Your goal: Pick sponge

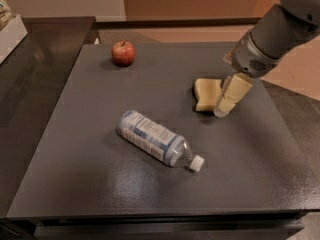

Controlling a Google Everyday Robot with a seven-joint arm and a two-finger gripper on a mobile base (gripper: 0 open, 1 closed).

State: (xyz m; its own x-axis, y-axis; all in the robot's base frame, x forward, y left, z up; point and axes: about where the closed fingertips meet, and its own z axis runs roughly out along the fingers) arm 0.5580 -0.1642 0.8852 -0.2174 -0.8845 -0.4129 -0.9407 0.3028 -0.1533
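The sponge (206, 94) is a pale yellow-beige foam block lying flat on the dark grey table (100, 184), right of centre. My gripper (223, 108) comes down from the upper right on a grey arm. Its beige tip is low over the table at the sponge's right edge and covers part of that edge. I cannot tell whether it touches the sponge.
A clear plastic water bottle (157, 139) with a white cap lies on its side in the middle of the table. A red apple (123, 53) stands at the far left. A white box (10, 34) sits on the dark counter at the left.
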